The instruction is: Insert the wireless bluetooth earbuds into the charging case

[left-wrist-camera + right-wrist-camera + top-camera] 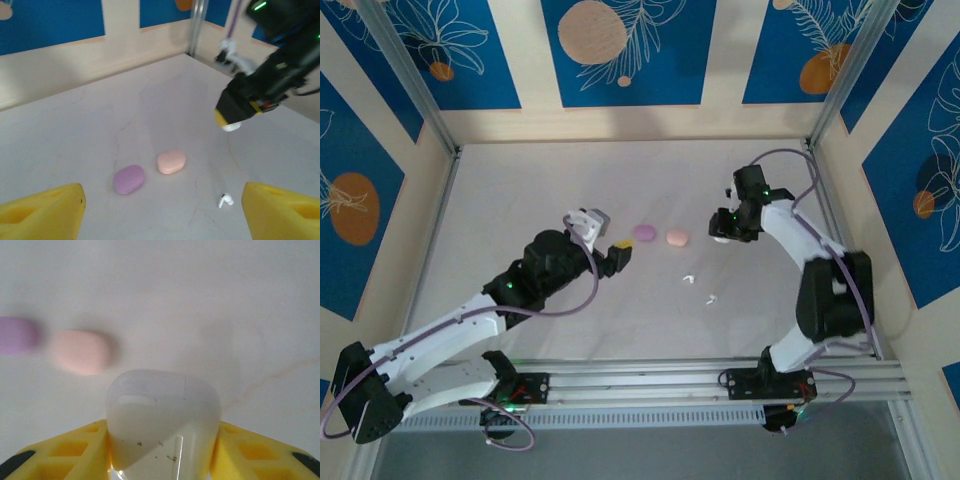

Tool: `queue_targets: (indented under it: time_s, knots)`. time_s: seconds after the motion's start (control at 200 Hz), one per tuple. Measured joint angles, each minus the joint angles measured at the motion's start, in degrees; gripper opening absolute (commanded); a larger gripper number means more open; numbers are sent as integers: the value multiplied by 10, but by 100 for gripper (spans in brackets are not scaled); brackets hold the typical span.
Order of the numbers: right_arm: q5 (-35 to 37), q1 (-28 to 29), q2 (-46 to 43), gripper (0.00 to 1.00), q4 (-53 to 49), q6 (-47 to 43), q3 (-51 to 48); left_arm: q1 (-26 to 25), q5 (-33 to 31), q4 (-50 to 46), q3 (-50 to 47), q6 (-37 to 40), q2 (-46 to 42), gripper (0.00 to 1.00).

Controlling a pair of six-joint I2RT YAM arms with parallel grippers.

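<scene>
Earbuds (pixel 688 279), two small white ones, lie loose on the table (pixel 520 190). They are nearest the arm bases, just apart from each other, in the open stretch between the arms. The left end effector (pixel 163 200) hovers a little beyond and to the left of them. Its yellow fingers (pixel 45 210) are spread wide with nothing between them. Just past it sit a purple case (pixel 644 233) and a peach case (pixel 677 238), side by side and not touching. To their right, the right end effector (pixel 162 426) clamps a white case (pixel 162 395) between its yellow pads, near the peach case and apart from both earbuds.
</scene>
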Motion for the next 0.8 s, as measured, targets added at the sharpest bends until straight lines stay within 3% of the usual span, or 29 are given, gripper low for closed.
queue_targets:
  time_s: [0.29, 0.535, 0.8]
  knots:
    - [-57, 162, -217, 43, 108, -177, -52, 67, 91, -35, 40, -100, 10, 73]
    - [-61, 251, -271, 42, 161, -353, -114, 72, 190, -17, 48, -134, 23, 65]
    - [-51, 275, -283, 42, 193, -433, -129, 72, 300, 19, 66, -147, 69, 60]
